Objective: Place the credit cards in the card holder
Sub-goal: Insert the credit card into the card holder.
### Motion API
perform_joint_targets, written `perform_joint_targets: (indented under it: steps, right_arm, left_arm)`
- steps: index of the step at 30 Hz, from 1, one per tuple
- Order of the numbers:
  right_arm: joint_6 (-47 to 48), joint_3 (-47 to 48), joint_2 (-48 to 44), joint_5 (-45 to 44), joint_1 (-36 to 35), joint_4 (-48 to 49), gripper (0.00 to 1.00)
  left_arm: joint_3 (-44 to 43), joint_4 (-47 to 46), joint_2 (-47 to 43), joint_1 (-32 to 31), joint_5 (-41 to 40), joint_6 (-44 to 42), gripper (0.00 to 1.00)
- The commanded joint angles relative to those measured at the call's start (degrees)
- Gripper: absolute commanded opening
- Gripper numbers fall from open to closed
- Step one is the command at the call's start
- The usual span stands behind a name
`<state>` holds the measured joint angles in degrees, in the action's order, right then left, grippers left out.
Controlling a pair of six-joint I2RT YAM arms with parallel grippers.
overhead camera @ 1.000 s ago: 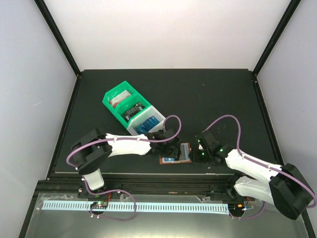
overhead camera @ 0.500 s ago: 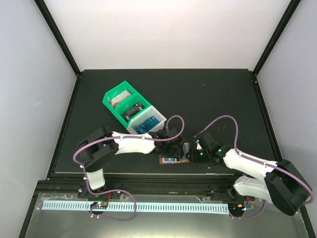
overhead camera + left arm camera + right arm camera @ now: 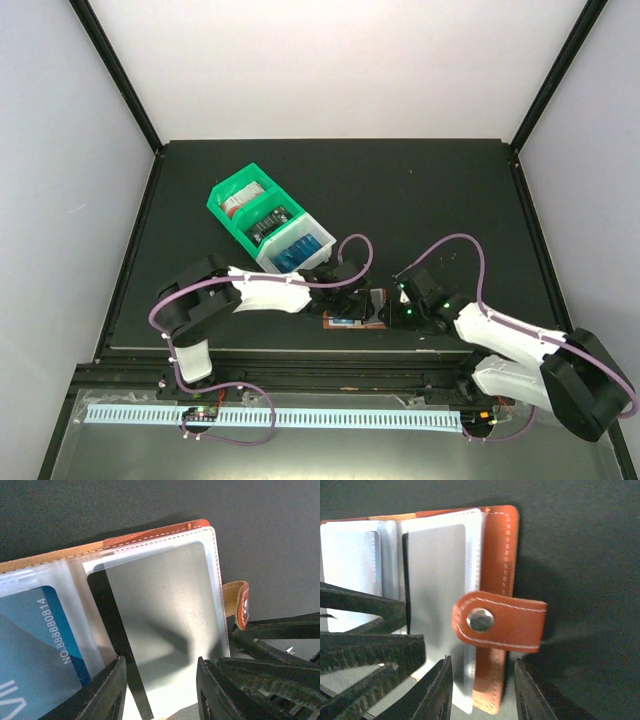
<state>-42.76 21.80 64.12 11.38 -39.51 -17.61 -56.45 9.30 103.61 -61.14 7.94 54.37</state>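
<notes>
The brown card holder (image 3: 352,318) lies open near the table's front edge. In the left wrist view its clear pockets hold a blue card (image 3: 35,645) on the left and a black card (image 3: 160,610), glare-greyed, on the right. The snap tab (image 3: 239,602) sticks out at the right. My left gripper (image 3: 160,690) is open, its jaws over the black card's near end. My right gripper (image 3: 482,695) is open, its jaws either side of the holder's brown cover edge (image 3: 495,555), just below the snap tab (image 3: 500,622). Both grippers meet over the holder in the top view.
A green bin (image 3: 228,192) and a joined white bin (image 3: 318,231) stand behind and left of the holder, with more cards inside. The left gripper's fingers (image 3: 370,650) crowd the right wrist view. The table's front edge (image 3: 300,348) is close by.
My right gripper has barely moved, close up to the holder's right edge. My left gripper has shifted slightly over the holder. The holder stays in place.
</notes>
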Motion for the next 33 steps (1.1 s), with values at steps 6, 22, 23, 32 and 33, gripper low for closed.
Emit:
perform_joint_targets:
  steps: [6,22,23,32,33]
  right_arm:
    - [1.01,2.62,-9.48,-7.06,-0.29,-11.87,0.38]
    - [1.04,13.00,-7.32,-18.20,-7.92,-19.20,0.48]
    - [0.57,13.88,-6.02,-19.22,-9.20,-19.33,0.49]
    - [-4.12,22.63,9.90,-23.86,-20.57,-18.78,0.50]
    - [-4.37,22.93,11.30,-23.41,-20.99,-17.84,0.48]
  left_arm:
    - [1.81,-1.66,-9.40,0.09,-3.44,-5.51,0.52]
    - [16.63,1.42,-32.76,4.67,-7.99,-7.87,0.96]
    - [17.41,1.69,-34.06,4.98,-8.21,-8.23,0.98]
    - [24.82,0.85,-42.24,7.23,-6.19,-10.82,0.99]
    - [25.99,-0.04,-42.72,7.67,-4.95,-10.66,0.99]
